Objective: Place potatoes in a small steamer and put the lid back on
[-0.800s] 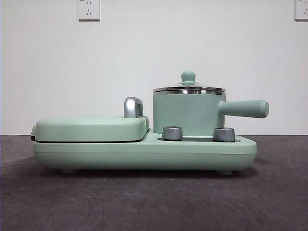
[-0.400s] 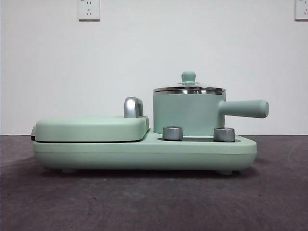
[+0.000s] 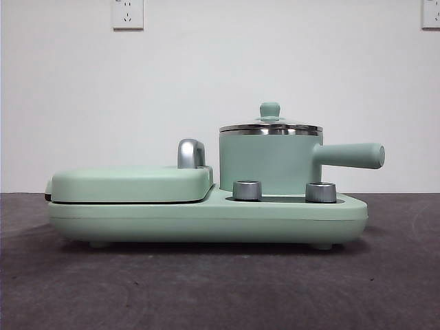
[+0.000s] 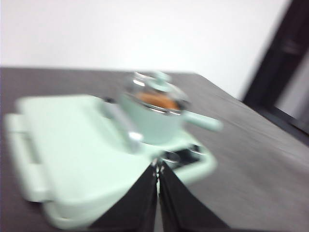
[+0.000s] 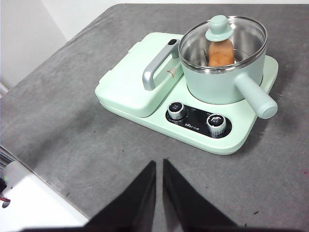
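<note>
The small steamer (image 3: 269, 163) stands on the right of the mint-green cooker base (image 3: 206, 218), its handle pointing right; it also shows in the right wrist view (image 5: 219, 79) and, blurred, in the left wrist view (image 4: 152, 121). The lid (image 3: 270, 126) sits on the steamer's rim, knob up, as the right wrist view (image 5: 223, 41) shows too. Through the glass an orange-brown potato (image 5: 221, 53) lies inside the pot; it shows in the left wrist view (image 4: 157, 100) as well. My left gripper (image 4: 158, 166) and right gripper (image 5: 159, 164) are shut and empty, away from the cooker.
The flat griddle cover (image 3: 130, 182) with a chrome handle (image 3: 190, 152) lies shut on the base's left. Two steel dials (image 3: 247, 190) sit at the base's front. Dark grey table (image 3: 220, 289) all round; its edge shows in the right wrist view (image 5: 43, 186).
</note>
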Robot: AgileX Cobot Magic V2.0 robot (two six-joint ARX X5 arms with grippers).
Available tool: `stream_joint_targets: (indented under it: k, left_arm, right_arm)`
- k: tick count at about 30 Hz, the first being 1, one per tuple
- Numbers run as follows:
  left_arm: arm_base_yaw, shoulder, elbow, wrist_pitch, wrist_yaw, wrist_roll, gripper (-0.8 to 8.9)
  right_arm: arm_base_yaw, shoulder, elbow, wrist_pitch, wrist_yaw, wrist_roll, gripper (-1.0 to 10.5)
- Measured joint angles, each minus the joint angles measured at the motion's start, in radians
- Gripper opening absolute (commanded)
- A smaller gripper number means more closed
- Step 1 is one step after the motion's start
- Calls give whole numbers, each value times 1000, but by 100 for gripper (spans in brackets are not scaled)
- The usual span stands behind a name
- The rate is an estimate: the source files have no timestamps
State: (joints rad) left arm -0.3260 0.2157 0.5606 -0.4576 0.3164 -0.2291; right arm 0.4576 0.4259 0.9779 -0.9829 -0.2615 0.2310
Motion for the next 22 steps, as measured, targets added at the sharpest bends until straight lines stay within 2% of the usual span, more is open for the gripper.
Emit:
stream_joint_targets:
  k: [3,8,11,16,22]
  left_arm:
    - [124,-70,-153,121,0,60,6]
    - [233,-146,-355,247,-4,139,6]
    - [260,-173,-444,257,-14,155,6]
    - [272,-196,-514,257,-94,154,5]
    - [272,-211,-523,270,-253,151,6]
  right_arm:
    - [0,0,0,0,0,0,20]
    - [0,0,0,0,0,0,20]
    - [0,0,0,0,0,0,20]
    - [0,0,0,0,0,0,20]
    - [0,0,0,0,0,0,20]
